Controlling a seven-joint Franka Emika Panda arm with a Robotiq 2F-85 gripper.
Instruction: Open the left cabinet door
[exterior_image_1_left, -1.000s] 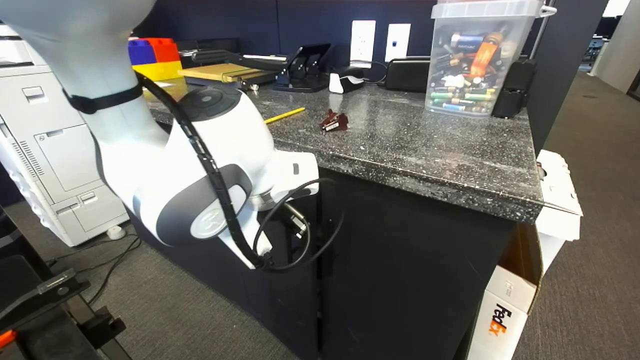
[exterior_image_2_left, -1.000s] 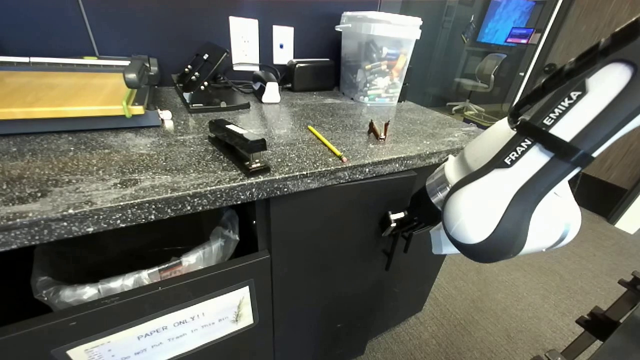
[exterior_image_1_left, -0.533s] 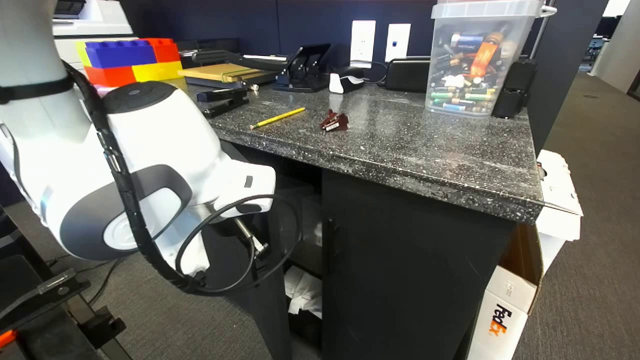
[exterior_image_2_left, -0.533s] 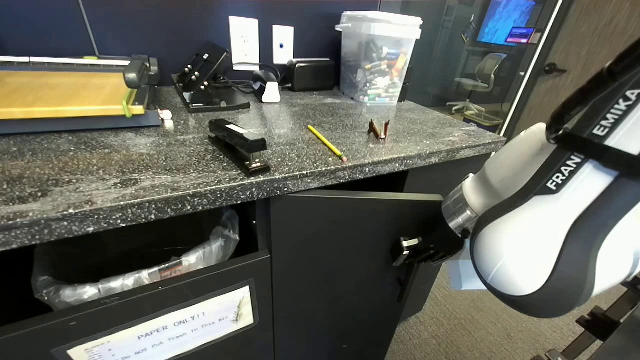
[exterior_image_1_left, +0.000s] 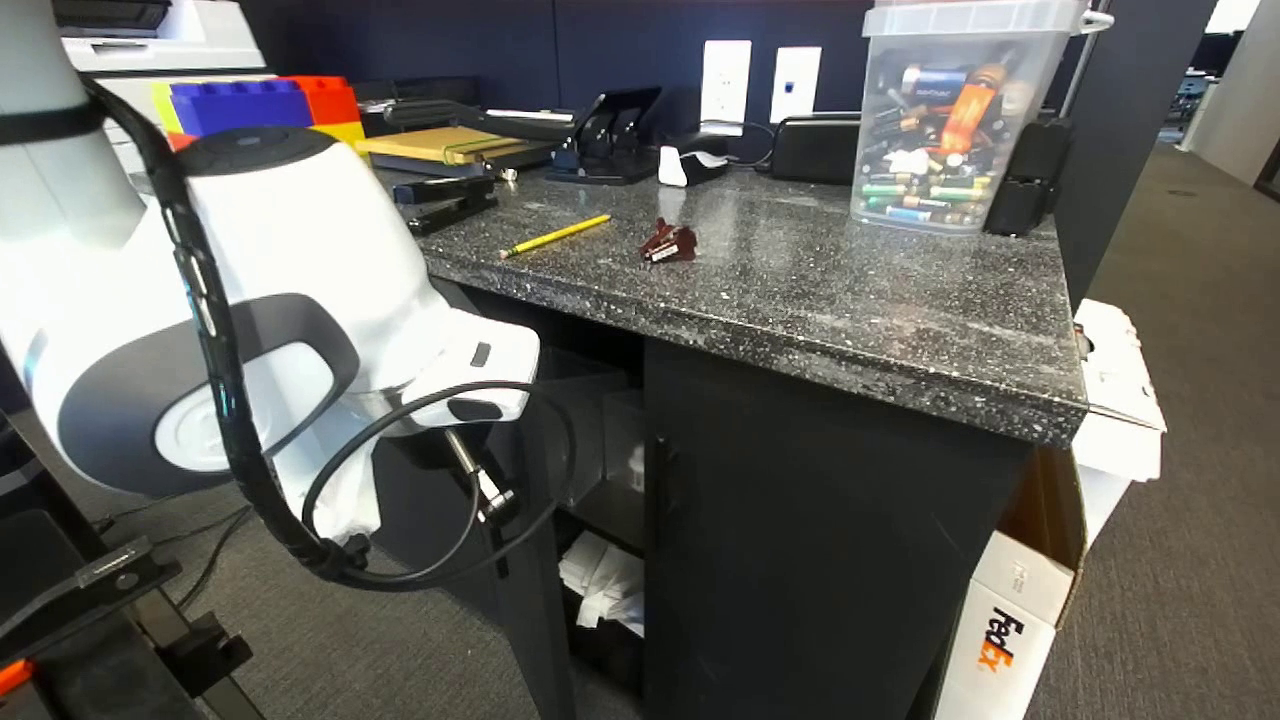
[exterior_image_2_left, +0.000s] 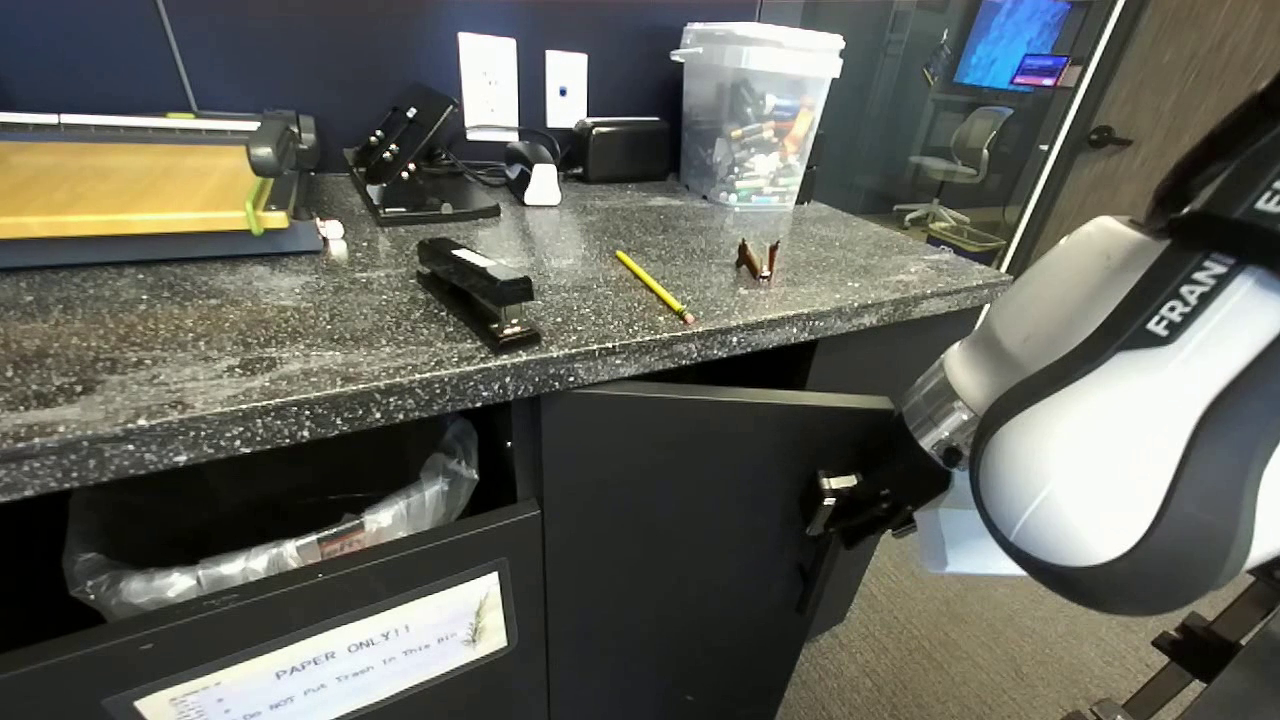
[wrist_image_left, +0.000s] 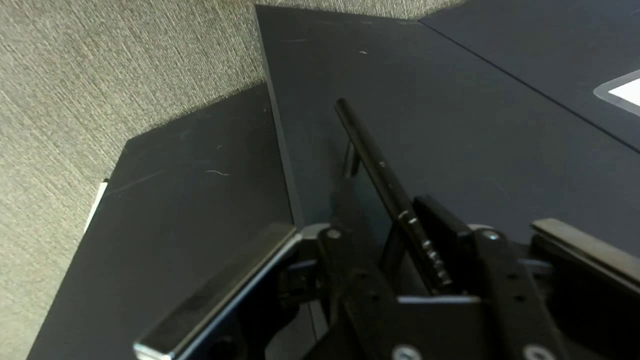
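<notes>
The left cabinet door (exterior_image_2_left: 660, 520) is a dark charcoal panel that stands partly open, swung out from under the counter. Its inner space shows in an exterior view, with white paper (exterior_image_1_left: 605, 580) on a shelf. The door's black bar handle (wrist_image_left: 372, 155) runs between my fingers in the wrist view. My gripper (wrist_image_left: 417, 215) is partly open around this handle near its upper end. One finger lies right along the bar; the other is in dark shade. In an exterior view, my gripper (exterior_image_2_left: 830, 505) is at the handle, and the bar's lower end shows beneath it.
The twin door (exterior_image_1_left: 800, 540) is shut beside the opening. The speckled counter (exterior_image_1_left: 850, 300) overhangs above and holds a stapler (exterior_image_2_left: 475, 290), a pencil (exterior_image_2_left: 650, 285) and a clear bin (exterior_image_2_left: 760, 120). A pulled-out drawer (exterior_image_2_left: 60, 680) adjoins the hinge side. A FedEx box (exterior_image_1_left: 1000, 640) stands at the cabinet's end.
One second ago the left door was nearly flush. It swung outward with my gripper at its handle, and a little further in the last half second. The arm moved back from the cabinet.
</notes>
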